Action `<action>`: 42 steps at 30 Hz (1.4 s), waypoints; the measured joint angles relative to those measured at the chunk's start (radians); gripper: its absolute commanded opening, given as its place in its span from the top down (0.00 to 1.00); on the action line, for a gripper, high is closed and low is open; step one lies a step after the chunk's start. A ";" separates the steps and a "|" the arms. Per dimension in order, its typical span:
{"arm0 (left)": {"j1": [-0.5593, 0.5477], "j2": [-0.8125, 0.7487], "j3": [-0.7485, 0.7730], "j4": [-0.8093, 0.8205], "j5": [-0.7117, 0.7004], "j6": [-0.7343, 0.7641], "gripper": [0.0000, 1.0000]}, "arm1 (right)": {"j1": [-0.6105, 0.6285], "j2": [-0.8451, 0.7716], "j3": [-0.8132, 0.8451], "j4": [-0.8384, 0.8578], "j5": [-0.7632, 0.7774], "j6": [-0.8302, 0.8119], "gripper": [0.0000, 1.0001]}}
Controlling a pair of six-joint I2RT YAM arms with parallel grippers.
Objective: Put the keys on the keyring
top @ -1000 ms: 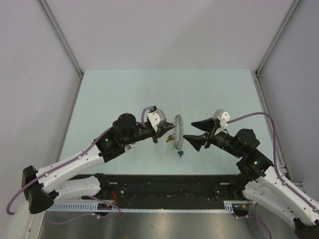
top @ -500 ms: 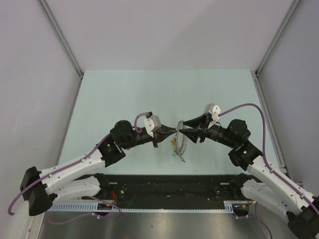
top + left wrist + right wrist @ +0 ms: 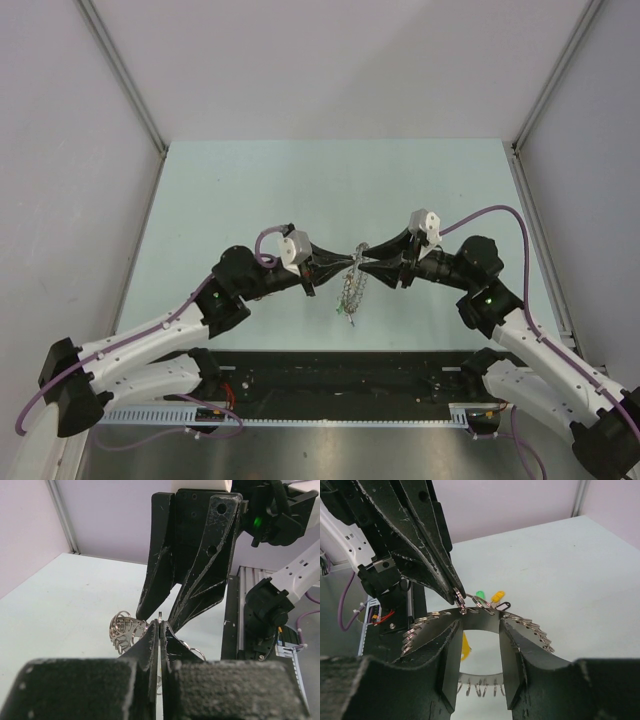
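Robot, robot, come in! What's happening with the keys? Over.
Left end effector shut on keyring. Right end effector straddling its band, grip unclear. Green, yellow keys just beyond. No obstruction seen.

Both arms reach in from the near corners, elbows bent outward, and meet tip to tip at the centre. The left gripper [image 3: 345, 262] has its fingers pressed flat together; the right gripper [image 3: 363, 257] holds its fingers [image 3: 451, 652] slightly apart.

Pale green table [image 3: 250, 190] between plain lilac-grey walls [image 3: 330, 60], with metal posts [image 3: 125, 75] at the corners. The light is even, perhaps from overhead.
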 measured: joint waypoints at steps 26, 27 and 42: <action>0.000 0.026 -0.003 0.036 0.063 -0.032 1.00 | -0.006 -0.001 0.000 0.053 -0.087 0.045 0.84; 0.000 0.027 -0.003 0.037 0.065 -0.034 1.00 | -0.007 0.001 0.000 0.056 -0.089 0.047 0.86; 0.054 -0.058 0.030 -0.193 -0.040 0.013 0.58 | 0.006 0.028 0.135 -0.349 0.067 -0.060 1.00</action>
